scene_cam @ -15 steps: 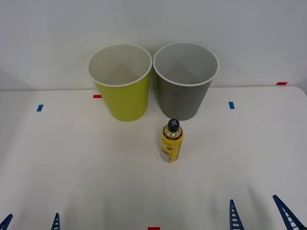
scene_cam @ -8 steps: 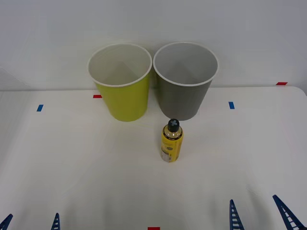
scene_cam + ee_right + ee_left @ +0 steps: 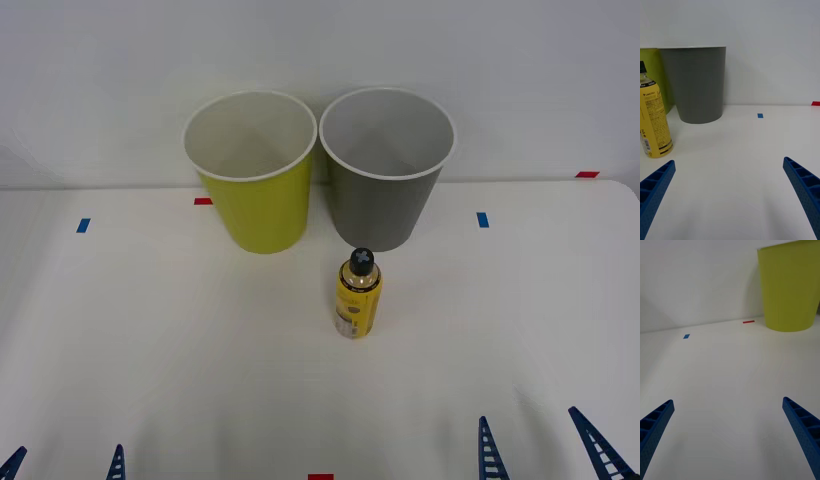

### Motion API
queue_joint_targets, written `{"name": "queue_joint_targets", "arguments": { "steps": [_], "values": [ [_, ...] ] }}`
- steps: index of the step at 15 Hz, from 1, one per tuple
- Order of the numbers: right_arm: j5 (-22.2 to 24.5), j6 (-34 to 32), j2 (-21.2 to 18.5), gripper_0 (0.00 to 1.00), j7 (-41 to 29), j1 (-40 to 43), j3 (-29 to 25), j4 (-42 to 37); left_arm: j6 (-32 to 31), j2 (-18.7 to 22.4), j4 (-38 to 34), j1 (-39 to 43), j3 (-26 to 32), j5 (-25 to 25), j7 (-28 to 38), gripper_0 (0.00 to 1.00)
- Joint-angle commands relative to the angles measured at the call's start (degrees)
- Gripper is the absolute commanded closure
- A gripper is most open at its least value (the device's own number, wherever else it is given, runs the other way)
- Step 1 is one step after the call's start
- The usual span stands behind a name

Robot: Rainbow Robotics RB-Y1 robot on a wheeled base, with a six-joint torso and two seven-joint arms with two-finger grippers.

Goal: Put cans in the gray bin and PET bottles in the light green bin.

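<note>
A small yellow PET bottle (image 3: 358, 298) with a black cap stands upright mid-table, just in front of the gray bin (image 3: 386, 170). The light green bin (image 3: 252, 172) stands beside the gray bin, on its left, both at the table's back. In the right wrist view the PET bottle (image 3: 653, 116) stands left of the gray bin (image 3: 694, 83). My right gripper (image 3: 541, 448) rests open at the near edge, right of the bottle. At the near left edge my left gripper (image 3: 64, 464) is open with nothing between its fingers. The light green bin (image 3: 790, 287) shows in the left wrist view.
Blue tape marks (image 3: 83, 225) (image 3: 483, 219) and red tape marks (image 3: 203, 201) (image 3: 587, 174) lie on the white table. Another red mark (image 3: 320, 477) sits at the near edge. A white wall rises right behind the bins.
</note>
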Motion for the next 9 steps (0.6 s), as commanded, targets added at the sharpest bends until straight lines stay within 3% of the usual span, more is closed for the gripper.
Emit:
{"name": "queue_joint_targets", "arguments": {
  "steps": [1,9],
  "values": [
    [0.0,0.0,0.0,0.00,0.0,0.0,0.0,0.0,0.0,0.0,0.0,0.0,0.0,0.0,0.0,0.00],
    [0.0,0.0,0.0,0.00,0.0,0.0,0.0,0.0,0.0,0.0,0.0,0.0,0.0,0.0,0.0,0.00]
  ]
}}
